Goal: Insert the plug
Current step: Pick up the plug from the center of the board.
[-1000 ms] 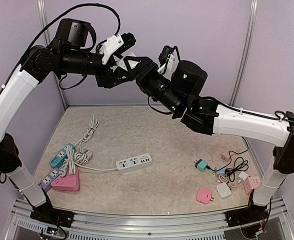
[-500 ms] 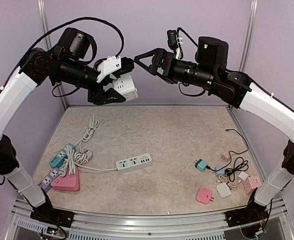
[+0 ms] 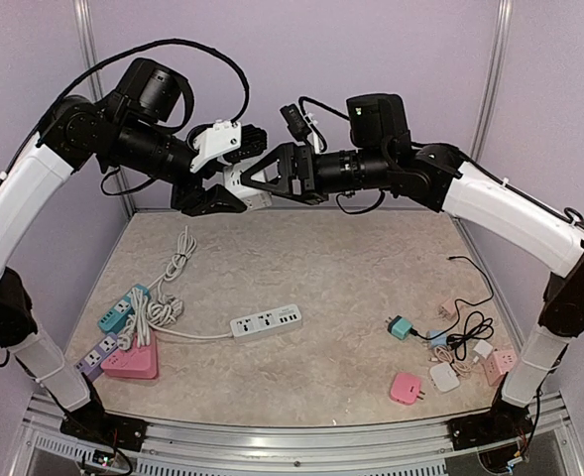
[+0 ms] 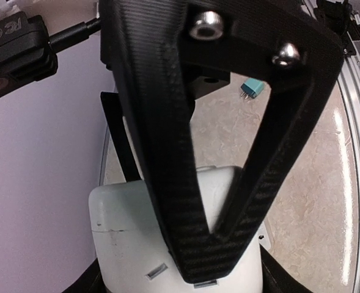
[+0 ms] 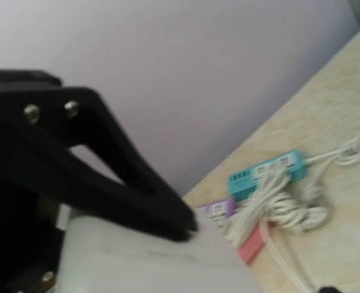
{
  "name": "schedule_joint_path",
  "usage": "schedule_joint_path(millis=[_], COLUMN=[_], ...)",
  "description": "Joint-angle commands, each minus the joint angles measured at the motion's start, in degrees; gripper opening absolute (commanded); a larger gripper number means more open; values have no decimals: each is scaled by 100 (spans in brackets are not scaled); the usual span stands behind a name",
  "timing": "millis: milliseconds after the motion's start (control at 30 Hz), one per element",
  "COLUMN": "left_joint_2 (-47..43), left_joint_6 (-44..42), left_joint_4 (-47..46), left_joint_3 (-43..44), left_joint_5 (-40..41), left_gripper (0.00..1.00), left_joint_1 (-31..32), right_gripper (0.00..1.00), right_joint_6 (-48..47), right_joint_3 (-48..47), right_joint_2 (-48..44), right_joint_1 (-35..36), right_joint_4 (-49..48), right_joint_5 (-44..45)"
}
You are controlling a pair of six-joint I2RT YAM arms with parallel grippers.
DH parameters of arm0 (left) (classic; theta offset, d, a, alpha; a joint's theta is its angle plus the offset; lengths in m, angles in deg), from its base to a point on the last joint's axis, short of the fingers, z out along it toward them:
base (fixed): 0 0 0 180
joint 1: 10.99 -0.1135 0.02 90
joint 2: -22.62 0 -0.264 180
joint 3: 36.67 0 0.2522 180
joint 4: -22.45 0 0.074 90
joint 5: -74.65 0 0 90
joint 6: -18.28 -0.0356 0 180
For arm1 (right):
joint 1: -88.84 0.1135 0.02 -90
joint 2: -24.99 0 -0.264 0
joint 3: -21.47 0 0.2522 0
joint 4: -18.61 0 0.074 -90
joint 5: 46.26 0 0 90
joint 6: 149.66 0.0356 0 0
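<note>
At the far left of the counter [image 3: 351, 268] lie a purple power strip [image 3: 98, 355], a teal power strip [image 3: 123, 308] and a pink triangular socket block [image 3: 131, 363]. They sit close together, with a bundle of white cord [image 3: 169, 288] looped over and beside them.

High above that, near the back wall, my left tool [image 3: 234, 171] is clamped on the white cube socket [image 4: 115, 232]. In its wrist view the cube fills the space between the fingers, slots facing the camera.

My right tool [image 3: 252, 181] meets it from the other side, and its jaws look spread wide. One black triangular finger [image 5: 106, 165] lies across the cube's face with its tip on the white surface. I cannot tell whether the second finger touches the cube, and I see no grip there.

Below, near the middle of the counter, a white power strip [image 3: 267, 322] lies flat with its cord running left to the bundle.

The plugs lie well apart from the cube, down on the right side of the counter. There is a teal plug [image 3: 401, 326], then a pink plug [image 3: 407, 387] and a white plug [image 3: 443, 377]. A tangle of black cable [image 3: 470, 323] follows, and pale pink adapters [image 3: 500, 362] lie by the right arm's base. Neither tool holds a plug.
</note>
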Motion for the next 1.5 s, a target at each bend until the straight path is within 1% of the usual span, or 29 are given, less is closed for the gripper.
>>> schedule_joint_path(millis=[0, 133, 267, 400, 500, 533, 567, 600, 633, 667, 800, 867, 933, 1000, 1033, 1133, 1267, 1367, 1467], left_joint_2=[-127, -125, -135, -146, -165, -165, -182, -194, -220, -270, -538, -711, -892, -997, -1027, -998, -949, -864, -770], left_joint_6=[-19, -32, -37, -25, -25, -32, -61, -94, -140, -200, -519, -507, -298, 138, 349, 1053, 1880, 2296, 2445], left_joint_4=[-148, -187, -207, -226, -225, -208, -155, -76, 25, 157, 771, 901, 823, 590, 483, 169, -345, -620, -725], left_joint_3=[23, 22, 36, 55, 75, 79, 80, 85, 93, 101, -33, -241, -483, -661, -727, -838, -1036, -1015, -879], left_joint_5=[-102, 9, 93, 127, 158, 164, 148, 136, 115, 83, -141, -169, -234, -332, -348, -569, -1180, -1530, -1621], left_gripper=[0, 0, 0, 0, 0, 15, 48, 78, 94, 98, 99, 99, 99, 98, 95, 77, 64, 62, 62], left_joint_1=[61, 59, 49, 31, 26, 26, 18, 18, 3, -25, -257, -406, -584, -720, -743, -745, -799, -830, -803], right_gripper=[89, 65, 34, 0, 0, 0, 0, 0, 0, 0, 0, 0, 0, 0, 0, 0, 0, 0, 0], right_joint_6=[322, 559, 639, 695, 646, 582, 501, 384, 268, 175, -9, 2, 104, 208, 277, 514, 847, 903, 850], right_joint_3=[5, 35, 34, 51, 79, 71, 52, 19, -6, -19, 23, 111, 236, 386, 446, 641, 858, 902, 834], right_joint_2=[314, 404, 403, 384, 301, 267, 230, 184, 135, 88, -153, -289, -387, -463, -493, -547, -575, -625, -617], right_joint_1=[-33, -33, -37, -37, -35, -34, -36, -31, -34, -29, -39, -43, -45, -45, -45, -31, -32, 14, 53], right_joint_4=[-326, -660, -734, -771, -754, -681, -579, -409, -259, -106, 172, 116, -36, -270, -385, -825, -1523, -1888, -1897], right_joint_5=[-830, -1289, -1489, -1611, -1539, -1467, -1344, -1191, -1040, -893, -577, -489, -430, -341, -291, -232, -300, -333, -299])
